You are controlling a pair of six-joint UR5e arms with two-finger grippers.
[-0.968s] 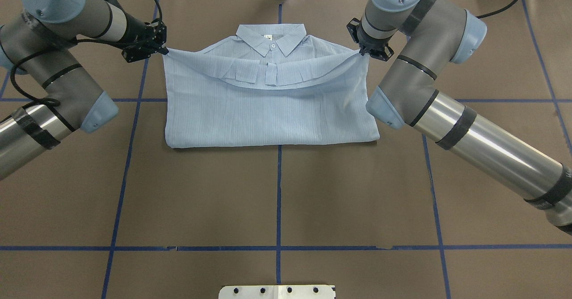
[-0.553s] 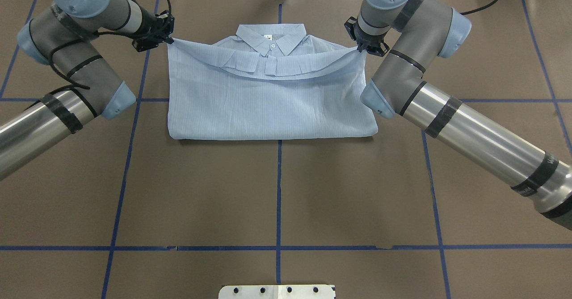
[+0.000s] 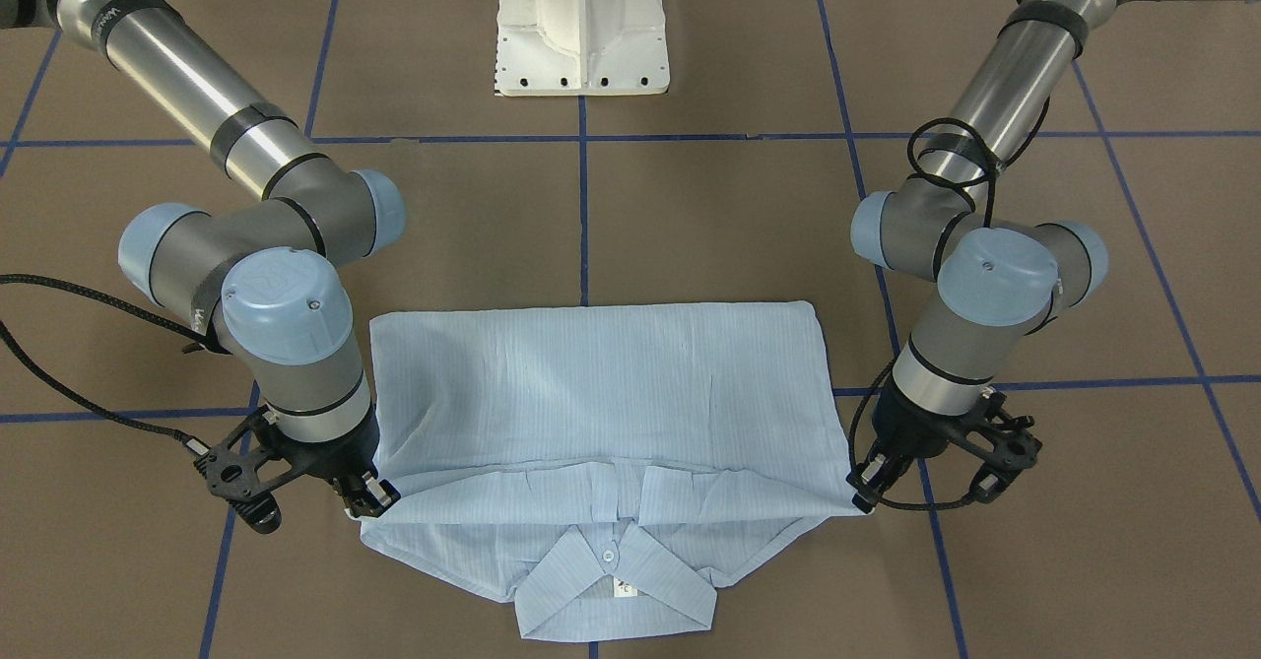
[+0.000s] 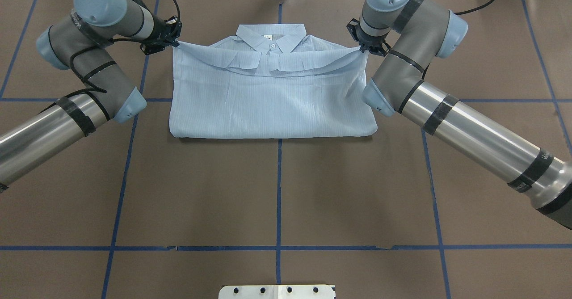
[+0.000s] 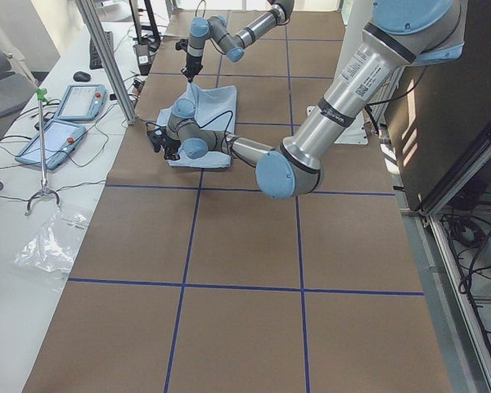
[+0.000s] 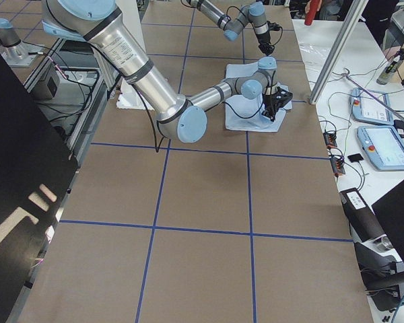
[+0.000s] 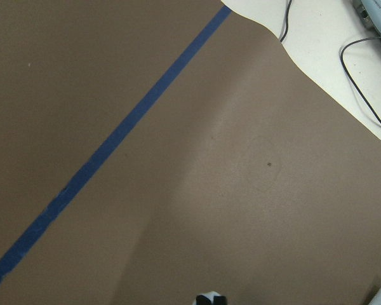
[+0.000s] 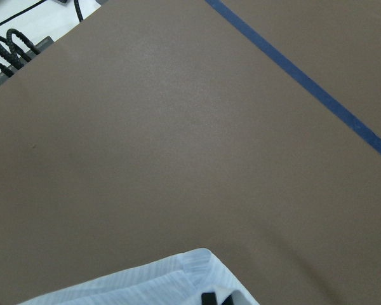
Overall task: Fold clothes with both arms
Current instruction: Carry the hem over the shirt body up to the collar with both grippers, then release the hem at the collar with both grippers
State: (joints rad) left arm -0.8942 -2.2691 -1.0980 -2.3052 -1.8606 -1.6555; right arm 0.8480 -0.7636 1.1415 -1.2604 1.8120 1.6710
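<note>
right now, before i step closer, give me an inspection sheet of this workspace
surface: brown table cover with a blue tape grid, lying flat.
job's things: pale-blue shirt folded once, its lifted edge sagging between the grippers just short of the collar.
clutter: nothing seen on the cover.
grippers: left gripper and right gripper each shut on a corner of the lifted edge.
cables: black cable from the right arm hangs over the cover; a cable loop sits on the left arm.
surroundings: white pedestal; side bench with tablets; plastic bag.
</note>
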